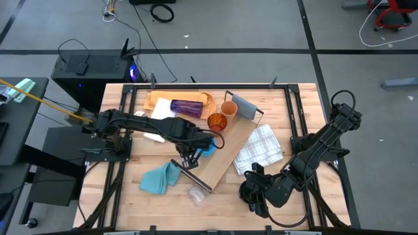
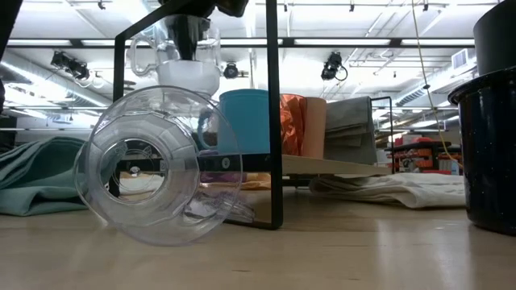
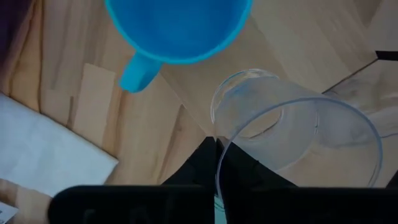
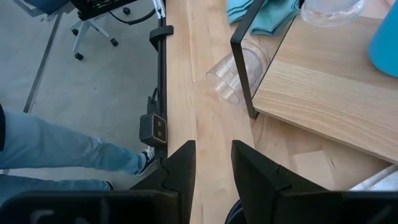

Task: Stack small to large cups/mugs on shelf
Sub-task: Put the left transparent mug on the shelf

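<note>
The shelf (image 1: 230, 151) lies slantwise across the table. On its board stand a tan cup (image 1: 228, 108), an amber cup (image 1: 217, 122) and a light blue mug (image 1: 208, 147). My left gripper (image 1: 189, 158) points down over the board's near end, shut on a clear cup (image 3: 292, 130) beside the blue mug (image 3: 177, 25). Another clear cup (image 2: 149, 165) lies on its side on the table by the shelf's black end frame (image 2: 274, 121). My right gripper (image 4: 210, 155) hangs open near the table's front right, over a black cup (image 2: 492, 153) standing on the table. My left gripper pinches the clear cup's wall at the rim (image 3: 217, 163), one finger inside and one outside. The fingers come from above, pointing down. The cup hangs mouth up, clear of the board. My right gripper: a dark rim (image 4: 235, 214) shows far back between the fingers; whether they touch it I cannot tell.
A purple tumbler (image 1: 187, 106) lies on tan paper at the far side. A teal cloth (image 1: 160, 177) lies left of the shelf's near end, a white checked cloth (image 1: 259, 149) to its right. A person's leg (image 4: 62, 158) shows beyond the table's edge.
</note>
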Controlling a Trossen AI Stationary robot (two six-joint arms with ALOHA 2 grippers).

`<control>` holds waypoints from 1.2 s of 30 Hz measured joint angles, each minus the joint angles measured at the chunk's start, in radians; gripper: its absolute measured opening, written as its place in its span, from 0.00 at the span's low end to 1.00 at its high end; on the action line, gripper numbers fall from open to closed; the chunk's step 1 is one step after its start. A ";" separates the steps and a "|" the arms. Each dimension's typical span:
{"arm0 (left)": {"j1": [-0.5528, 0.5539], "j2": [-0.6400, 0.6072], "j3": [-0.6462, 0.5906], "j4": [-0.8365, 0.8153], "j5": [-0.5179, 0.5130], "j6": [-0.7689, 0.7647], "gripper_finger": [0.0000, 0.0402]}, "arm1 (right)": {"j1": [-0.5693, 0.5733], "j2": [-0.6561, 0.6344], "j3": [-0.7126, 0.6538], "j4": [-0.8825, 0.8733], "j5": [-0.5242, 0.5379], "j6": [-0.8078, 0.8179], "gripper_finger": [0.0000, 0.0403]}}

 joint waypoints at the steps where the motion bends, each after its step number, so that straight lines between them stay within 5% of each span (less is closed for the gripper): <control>1: 0.000 0.005 0.001 0.000 -0.001 0.006 0.03 | 0.000 0.000 0.000 0.000 0.000 0.000 0.28; 20: 0.000 0.072 -0.003 0.029 0.007 0.025 0.05 | 0.000 0.000 0.000 0.001 0.000 0.010 0.28; 36: -0.011 0.069 -0.141 0.097 0.039 0.017 0.02 | 0.000 0.000 0.000 0.000 0.000 0.002 0.28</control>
